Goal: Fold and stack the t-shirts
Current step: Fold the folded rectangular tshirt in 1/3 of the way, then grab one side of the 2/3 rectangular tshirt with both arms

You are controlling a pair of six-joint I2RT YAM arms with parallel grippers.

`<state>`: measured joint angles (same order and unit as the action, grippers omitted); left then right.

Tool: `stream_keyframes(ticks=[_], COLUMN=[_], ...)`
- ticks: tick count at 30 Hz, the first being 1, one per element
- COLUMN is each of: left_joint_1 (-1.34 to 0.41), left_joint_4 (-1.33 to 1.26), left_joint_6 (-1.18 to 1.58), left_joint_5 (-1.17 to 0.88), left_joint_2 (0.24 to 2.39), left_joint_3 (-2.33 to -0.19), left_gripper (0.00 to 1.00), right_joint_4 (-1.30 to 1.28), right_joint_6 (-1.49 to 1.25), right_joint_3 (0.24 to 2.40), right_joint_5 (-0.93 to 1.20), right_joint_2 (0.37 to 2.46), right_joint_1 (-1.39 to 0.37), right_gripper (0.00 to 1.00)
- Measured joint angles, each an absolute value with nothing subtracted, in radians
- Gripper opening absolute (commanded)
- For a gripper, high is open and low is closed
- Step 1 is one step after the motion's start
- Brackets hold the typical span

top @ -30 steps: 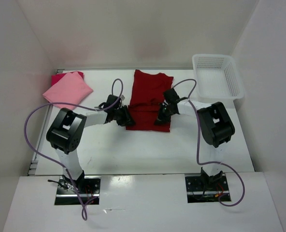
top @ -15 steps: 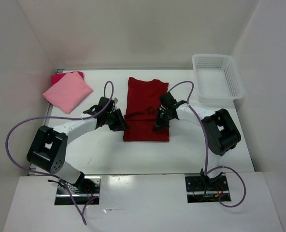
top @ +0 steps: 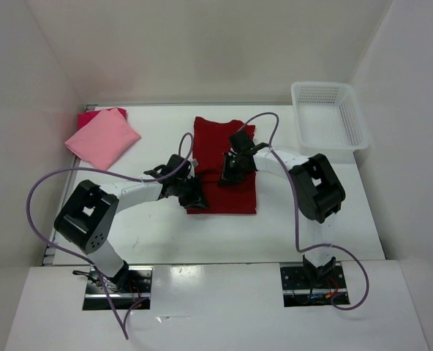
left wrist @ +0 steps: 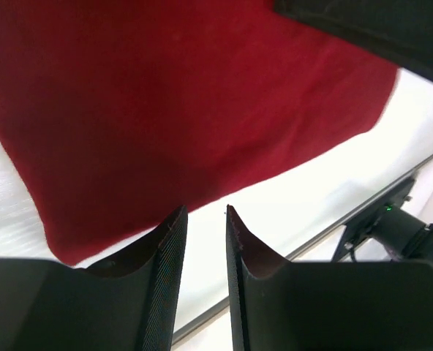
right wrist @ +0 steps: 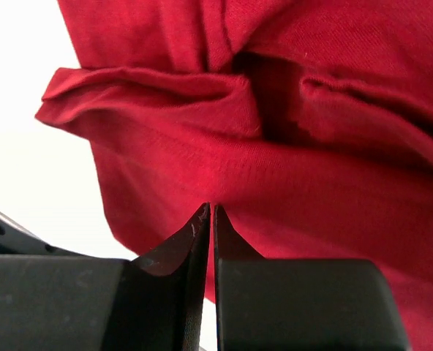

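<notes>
While two pink shirts (top: pixel 103 137) were stacked, the crimson shirt (top: pixel 211 139) was only partly folded; left end effector (left wrist: pixel 205 212) was held slightly open, right end effector (right wrist: pixel 211 208) nearly closed, both empty.

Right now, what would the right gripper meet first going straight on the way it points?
The dark red t-shirt: the right gripper points at its flat cloth, just before the bunched fold. Depth unclear.

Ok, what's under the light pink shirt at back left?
A magenta shirt; only its far edge peeks out. The pink shirt covers the rest, so its fold cannot be judged.
</notes>
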<state>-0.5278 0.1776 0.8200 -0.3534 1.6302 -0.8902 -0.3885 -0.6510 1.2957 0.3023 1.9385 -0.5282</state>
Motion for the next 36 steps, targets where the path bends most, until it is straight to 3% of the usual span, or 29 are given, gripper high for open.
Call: stream_keyframes(ticks=[22,25,30,33,34,36], left_joint_1=[-0.527,-0.509,-0.424,-0.364,-0.351,-0.34], left_joint_4=[0.241,0.258,0.246,0.237,0.236,0.244], left_joint_6=[0.842,0.842,0.841,0.842,0.844,0.844], left_joint_5=[-0.235,-0.233,-0.244,-0.266,-0.275,-0.294], left_joint_2=[1.568,1.509,1.405,1.392,1.395,1.402], left_joint_3=[-0.83,-0.863,-0.835,-0.757,-0.727,-0.688], left_gripper=[0.38,0.39,0.45,0.54,0.56,0.59], right_joint_4=[-0.405,-0.397,-0.39,-0.376,-0.381,-0.388], right_joint_6=[-0.559,-0.558,-0.6,-0.655,-0.675,-0.72], right_joint_3=[1.747,1.641,1.284,1.064,0.998,0.886], right_joint_5=[0.091,0.093,0.146,0.175,0.181,0.189], right_joint_2=[2.156,2.053,1.76,1.601,1.557,1.48], right_joint_1=[-0.506,-0.499,-0.497,-0.495,-0.492,-0.482], right_gripper=[0.1,0.1,0.09,0.19,0.32,0.43])
